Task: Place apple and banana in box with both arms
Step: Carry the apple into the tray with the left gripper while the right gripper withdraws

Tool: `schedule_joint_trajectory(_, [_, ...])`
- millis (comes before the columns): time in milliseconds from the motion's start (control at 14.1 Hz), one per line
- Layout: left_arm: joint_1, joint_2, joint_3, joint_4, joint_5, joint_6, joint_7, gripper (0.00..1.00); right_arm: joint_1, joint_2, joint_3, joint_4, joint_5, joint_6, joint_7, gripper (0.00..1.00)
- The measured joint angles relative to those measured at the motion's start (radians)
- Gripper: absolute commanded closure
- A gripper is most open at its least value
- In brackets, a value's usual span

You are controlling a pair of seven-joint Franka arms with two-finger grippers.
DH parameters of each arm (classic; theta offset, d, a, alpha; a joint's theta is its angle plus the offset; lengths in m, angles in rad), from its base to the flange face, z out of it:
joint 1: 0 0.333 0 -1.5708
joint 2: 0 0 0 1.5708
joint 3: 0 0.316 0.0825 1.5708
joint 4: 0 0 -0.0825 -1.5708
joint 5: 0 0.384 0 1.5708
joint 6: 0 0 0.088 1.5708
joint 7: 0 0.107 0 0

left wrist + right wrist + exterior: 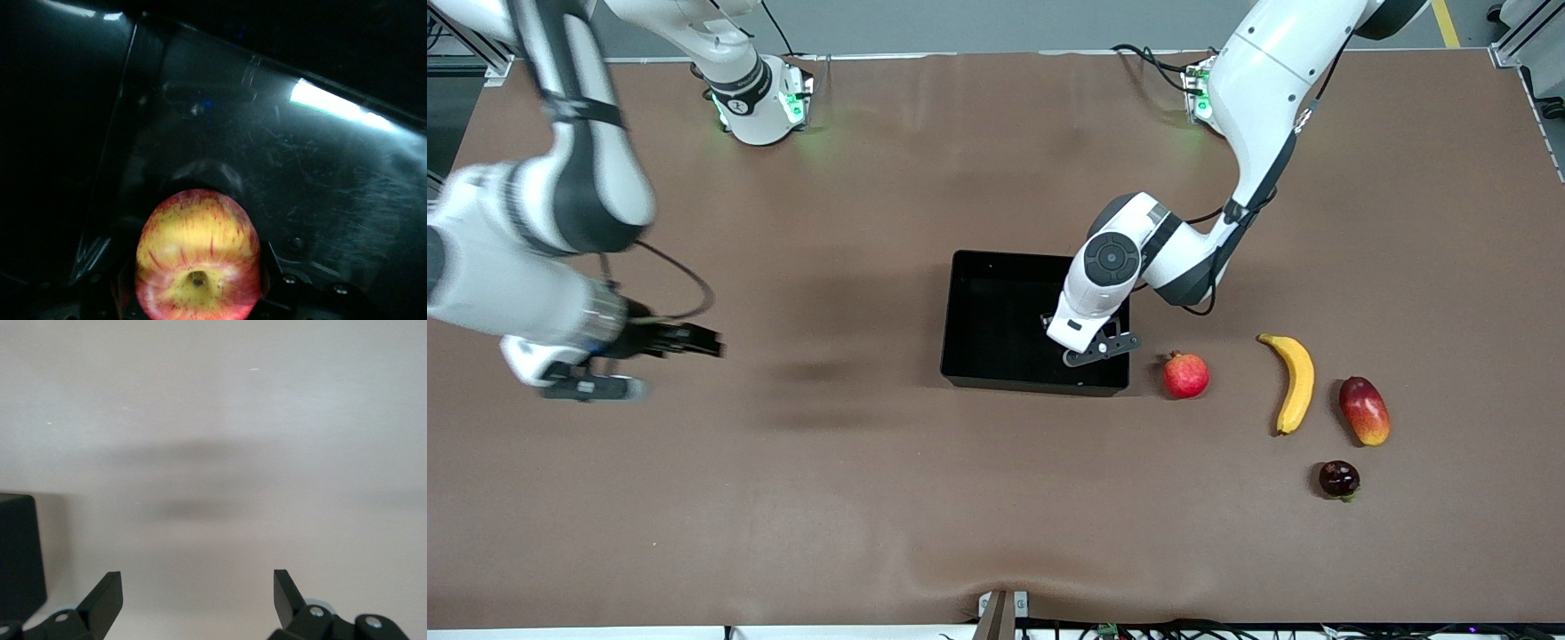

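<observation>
The apple [197, 260], red with yellow streaks, sits between my left gripper's fingers in the left wrist view, stem dimple toward the camera. My left gripper [1089, 351] is shut on it, down inside the black box [996, 311], a little off its middle toward the left arm's end. The box floor [300, 180] fills the left wrist view. In the front view the apple is hidden under the left wrist. The banana [1294, 382] lies on the table toward the left arm's end. My right gripper [711, 342] is open and empty over bare table toward the right arm's end; it also shows in the right wrist view [198, 587].
A red pomegranate [1185, 374] lies just beside the box. A red-and-yellow mango [1364, 410] lies beside the banana. A small dark fruit [1339, 479] lies nearer the front camera. A box corner [20, 553] shows in the right wrist view.
</observation>
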Motion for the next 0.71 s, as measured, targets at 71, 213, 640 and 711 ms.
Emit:
schedule_joint_trajectory(71, [0.000,-0.004,0.000,0.000,0.002,0.000,0.000,0.00,-0.031,-0.024,0.000,0.000,-0.014,-0.030,-0.018,0.00])
schedule_joint_trajectory(213, [0.003,-0.004,0.002,0.001,0.009,0.002,0.000,0.00,-0.056,-0.076,-0.003,0.000,-0.081,-0.085,-0.023,0.00])
schedule_joint_trajectory(640, [0.091,-0.232,0.006,0.064,0.014,-0.192,-0.002,0.00,-0.121,-0.184,-0.009,0.079,-0.112,-0.304,-0.020,0.00])
schedule_joint_trajectory(711, [0.127,-0.281,0.007,0.070,0.014,-0.231,0.009,0.00,-0.121,-0.188,-0.008,0.117,-0.112,-0.346,-0.016,0.00])
